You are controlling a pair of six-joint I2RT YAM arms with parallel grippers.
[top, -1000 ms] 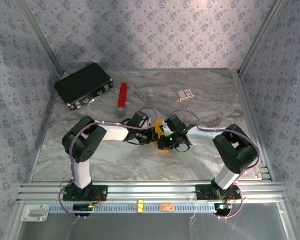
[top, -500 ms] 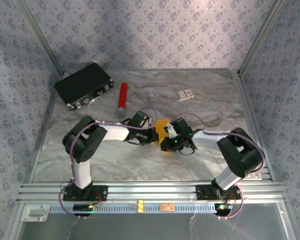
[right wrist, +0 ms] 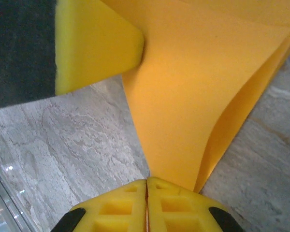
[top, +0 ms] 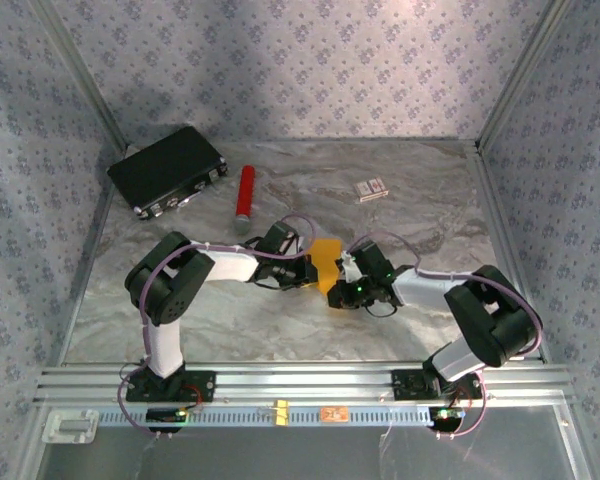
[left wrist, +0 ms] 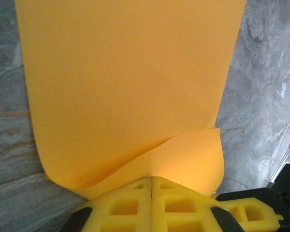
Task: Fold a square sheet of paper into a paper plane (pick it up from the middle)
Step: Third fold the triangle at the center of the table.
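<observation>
1. Square sheet of paper (top: 327, 256): plain orange-yellow, at the centre of the top view between my two arms. It looks flat on the tabletop (top: 410, 225) over most of its area. In the left wrist view it spreads across the upper frame, with a loose flap curling over the main panel near the bottom.
2. Left end effector (top: 308, 270): jaws shut, pinching the sheet at the bottom centre of its own view, just where the curled flap meets the panel. I judge this hold to be the anchor that keeps the sheet from sliding.
3. Right end effector (top: 340, 290): jaws closed on the sheet at the bottom centre of the right wrist view, where two layers narrow into a wedge. I judge it is gathering the doubled paper so the edges can be brought together.
4. Opposing finger (right wrist: 99, 48): a yellow pad at the upper left of the right wrist view, touching the paper's face.
5. Bystanders, all well apart from the sheet and untouched:
   - black case (top: 167, 170), upper left
   - red cylinder (top: 245, 194), just right of the case
   - small white-and-red box (top: 371, 189), upper centre-right
6. Stage, by my judgement: early fold, with no pointed dart and no pressed centre crease yet. Thin paper held at two close points could tear or slip if the arms pull apart.
</observation>
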